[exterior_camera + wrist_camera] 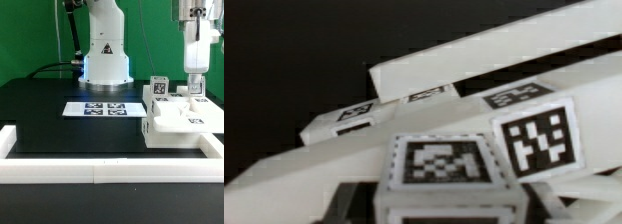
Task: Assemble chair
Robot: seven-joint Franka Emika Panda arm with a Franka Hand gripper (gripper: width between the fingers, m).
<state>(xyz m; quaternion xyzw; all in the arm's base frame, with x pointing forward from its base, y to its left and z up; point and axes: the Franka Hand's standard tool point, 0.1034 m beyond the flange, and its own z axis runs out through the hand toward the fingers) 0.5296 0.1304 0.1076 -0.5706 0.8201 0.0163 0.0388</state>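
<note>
Gripper (pixel 193 88) down over chair (pixel 180 122) stack — jaws part-closed, hold unclear; keep vertical, press part home squarely.

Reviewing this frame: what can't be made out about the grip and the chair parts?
- End effector, exterior view: its near tip sits in front of a tagged part, so whether the jaws grip it is unclear.
- Wrist view: too close and blurred; the fingers are cut off by the edge, and the tagged part fills only the lower middle.
- Joints between parts: white on white, too small in the exterior view.
- Tags on the marker board: too small to read.
</note>
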